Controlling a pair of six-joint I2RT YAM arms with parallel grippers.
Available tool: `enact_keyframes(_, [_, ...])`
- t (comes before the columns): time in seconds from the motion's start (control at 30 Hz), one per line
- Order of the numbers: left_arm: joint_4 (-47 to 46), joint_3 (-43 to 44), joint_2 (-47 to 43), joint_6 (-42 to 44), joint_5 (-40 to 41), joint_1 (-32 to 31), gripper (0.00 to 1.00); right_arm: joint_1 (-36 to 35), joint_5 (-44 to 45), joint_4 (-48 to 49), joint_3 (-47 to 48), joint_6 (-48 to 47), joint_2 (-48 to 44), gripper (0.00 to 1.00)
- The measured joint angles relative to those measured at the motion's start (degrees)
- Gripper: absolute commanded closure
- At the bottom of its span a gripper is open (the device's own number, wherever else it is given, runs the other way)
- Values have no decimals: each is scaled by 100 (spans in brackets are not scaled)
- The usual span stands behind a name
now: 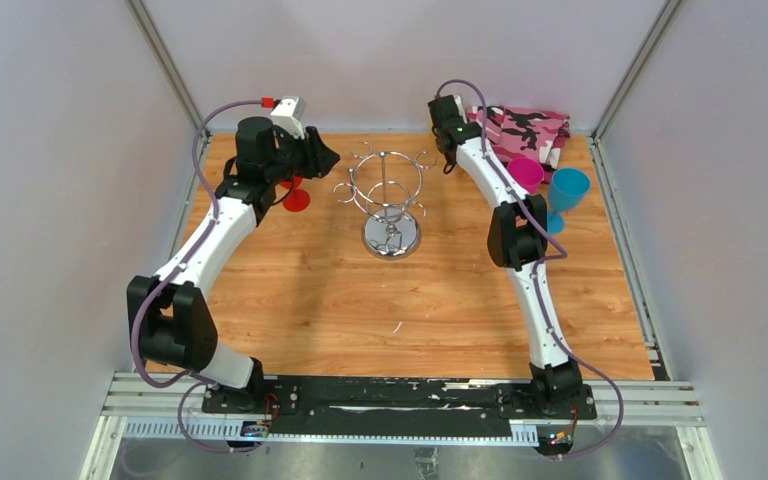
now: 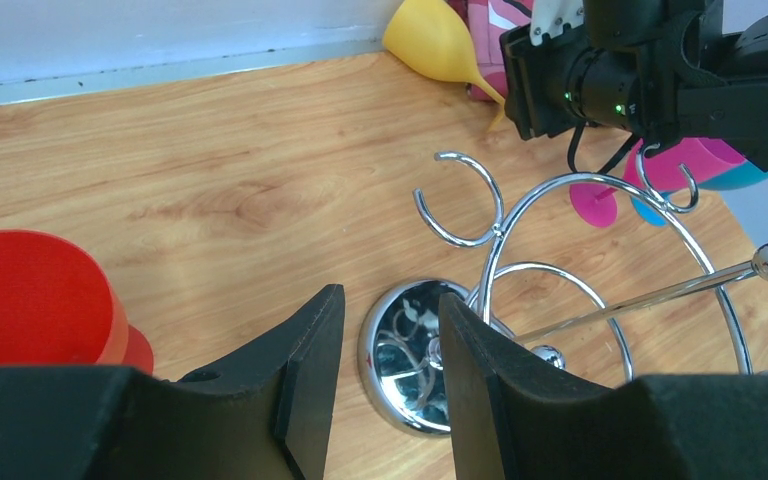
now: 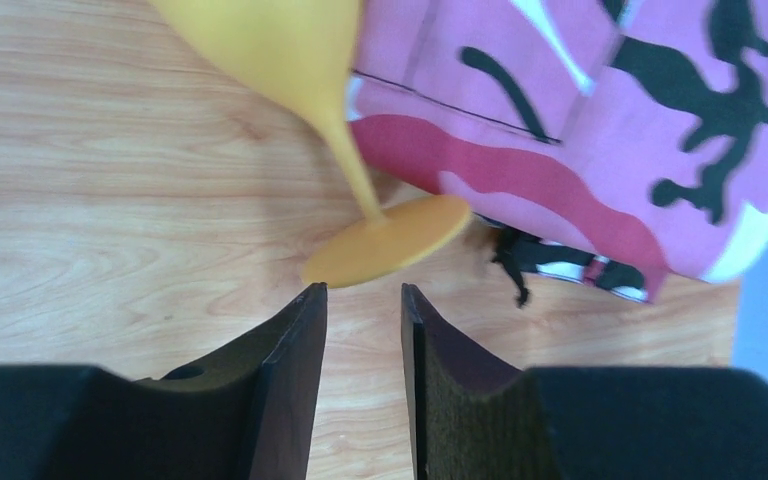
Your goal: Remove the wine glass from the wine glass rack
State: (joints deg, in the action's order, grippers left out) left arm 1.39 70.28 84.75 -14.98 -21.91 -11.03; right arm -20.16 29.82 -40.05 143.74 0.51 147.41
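Note:
The chrome wine glass rack [image 1: 390, 200] stands mid-table, and its hooks [image 2: 460, 200] hold nothing that I can see. My left gripper [image 1: 322, 158] is open and empty just left of the rack, with its round mirrored base [image 2: 410, 350] showing between the jaws [image 2: 390, 295]. A red wine glass [image 2: 30, 300] stands on the table beside that gripper. My right gripper [image 1: 447, 108] is at the far right of the rack. It is open [image 3: 363, 290], its tips just short of the foot of a yellow wine glass [image 3: 390, 243] on the table.
A pink camouflage cloth [image 1: 530, 128] lies in the far right corner, just right of the yellow glass [image 2: 435, 40]. A magenta glass [image 1: 525, 172] and a blue glass [image 1: 567, 188] stand right of the right arm. Walls close in the table.

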Motion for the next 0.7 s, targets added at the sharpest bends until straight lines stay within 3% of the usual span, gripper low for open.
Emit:
enact_keyframes(0.13, [0,0,0,2,2,0,55,0,-564,87,0,-2,0,63])
enact_keyframes(0.3, [0,0,0,24,11,0,55,-2,-1276,201,11,35,0,71])
enact_keyframes(0.5, [0,0,0,42,17,0,55,35,-1202,249,-11,249,-4,68])
enact_keyframes(0.7, [0,0,2,42,4,0,55,125,-1082,275,-136,376,-33,72])
